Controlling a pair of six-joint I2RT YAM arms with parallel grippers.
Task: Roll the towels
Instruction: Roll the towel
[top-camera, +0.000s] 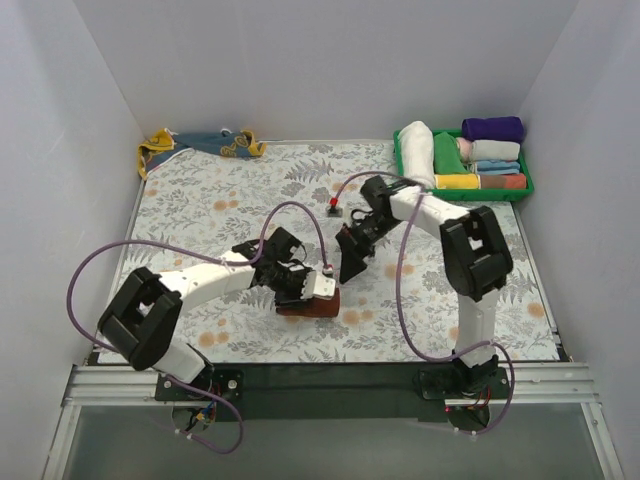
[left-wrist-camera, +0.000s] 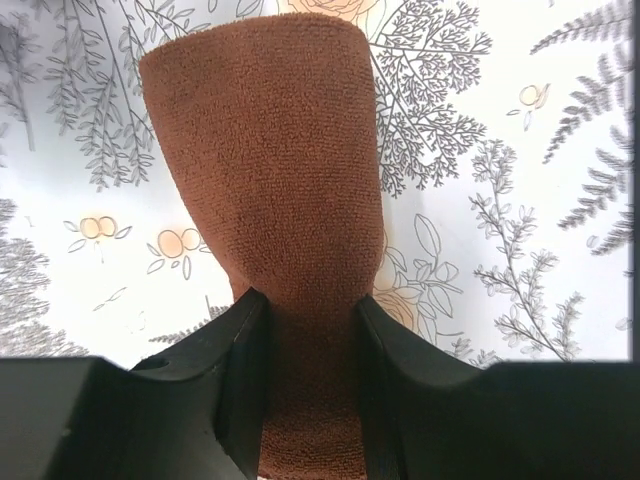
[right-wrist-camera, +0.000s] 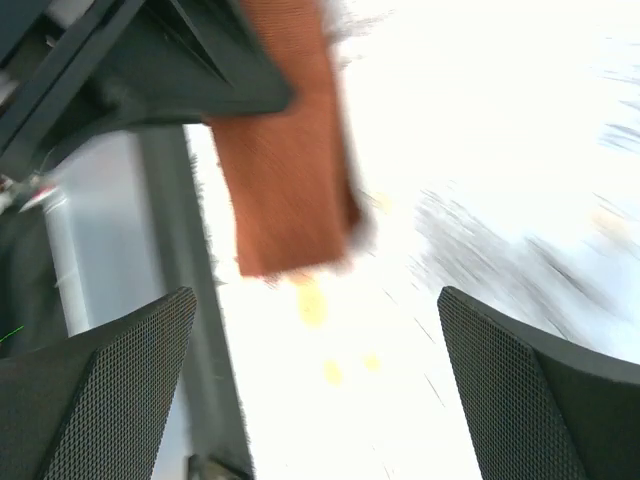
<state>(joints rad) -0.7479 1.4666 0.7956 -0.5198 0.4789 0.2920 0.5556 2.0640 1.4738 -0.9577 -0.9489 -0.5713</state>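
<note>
Rust-brown towel (left-wrist-camera: 280, 200), rolled, is pinched between the closed fingers of the left end effector (left-wrist-camera: 310, 305). Just to its right, the right end effector (right-wrist-camera: 317, 300) stands wide, holding nothing. With only one grip, the roll may unwind. The mustard-yellow towel (top-camera: 200, 143) lies crumpled far beyond the left end effector, and the purple cable (top-camera: 300, 212) above it could snag.

Around rust towel (top-camera: 325, 310): left gripper (top-camera: 303, 292) blocks L side/top, right gripper (top-camera: 352, 268) crowds far-R; near & R sides free.
</note>
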